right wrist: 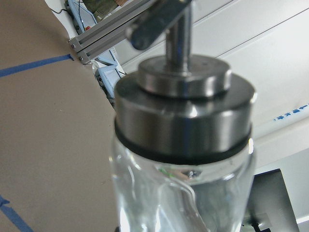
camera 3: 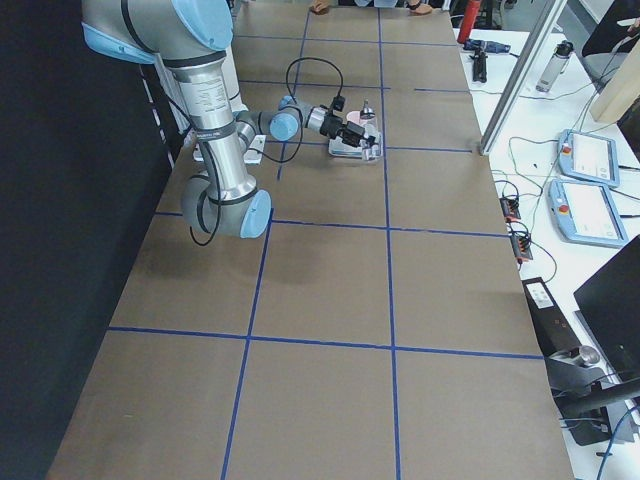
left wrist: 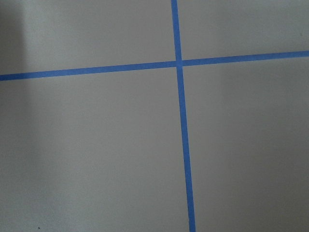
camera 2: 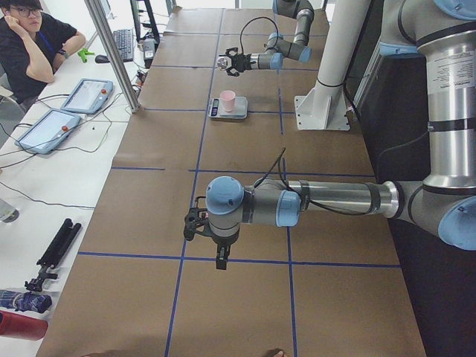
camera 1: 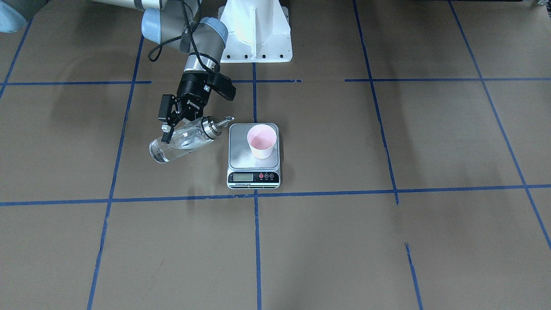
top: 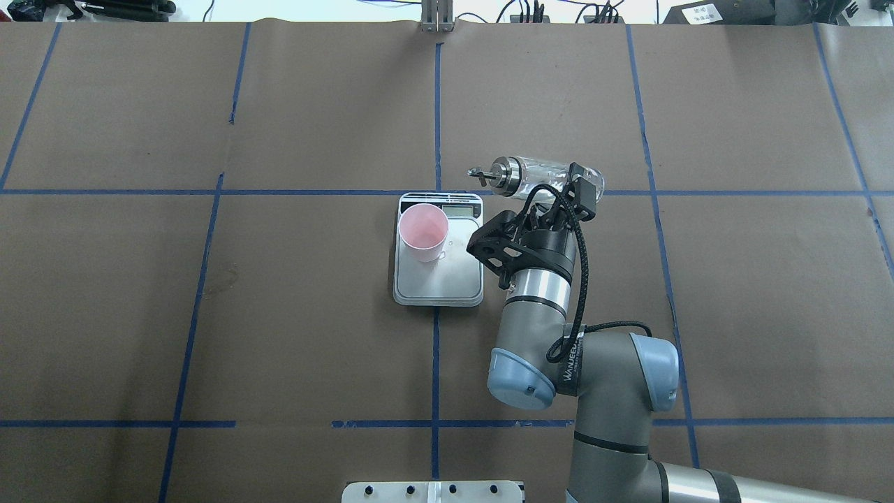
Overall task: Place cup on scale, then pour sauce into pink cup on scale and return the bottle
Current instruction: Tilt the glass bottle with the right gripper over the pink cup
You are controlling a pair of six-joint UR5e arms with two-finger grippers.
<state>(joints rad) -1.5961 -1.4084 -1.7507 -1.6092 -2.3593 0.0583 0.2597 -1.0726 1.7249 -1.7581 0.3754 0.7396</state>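
The pink-lined paper cup [camera 1: 261, 141] stands upright on the steel platform of the scale [camera 1: 254, 177], toward its far left part in the overhead view [top: 422, 232]. My right gripper [camera 1: 172, 128] is shut on the clear glass bottle [camera 1: 183, 141] and holds it tilted almost level beside the scale. Its silver pourer cap [camera 1: 212, 126] points toward the cup, and the spout tip stops short of the cup's rim. Clear sauce shows inside the bottle. The right wrist view is filled by the cap [right wrist: 183, 116]. My left gripper [camera 2: 195, 223] hangs far from the scale; I cannot tell whether it is open or shut.
The white robot base [camera 1: 257, 34] stands behind the scale. Blue tape lines [top: 436, 126] cross the brown table cover. An operator [camera 2: 33, 44] sits at a side desk with tablets [camera 2: 85, 95] past the table's edge.
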